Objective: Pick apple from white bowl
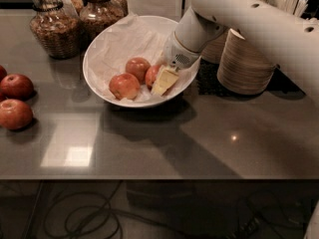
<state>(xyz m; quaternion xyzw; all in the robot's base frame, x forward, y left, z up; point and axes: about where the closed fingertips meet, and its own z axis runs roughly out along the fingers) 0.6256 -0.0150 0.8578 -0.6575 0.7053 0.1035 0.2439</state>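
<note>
The white bowl (107, 54), wide and lined with crumpled white paper, stands at the back middle of the dark table. Three small apples lie across its middle and front. The reddest apple (152, 74) is the rightmost and is partly hidden by my gripper. An apple with yellow-orange patches (124, 86) lies at the front left, and a third apple (138, 67) lies behind. My gripper (161, 81) reaches down from the upper right into the bowl and is closing at the reddest apple's right side.
Three darker red apples (16, 86) (14, 113) lie on the table at the left edge. Glass jars (51, 29) stand behind the bowl at the left. A stack of cream disposable bowls (244, 63) stands to the right, under my arm.
</note>
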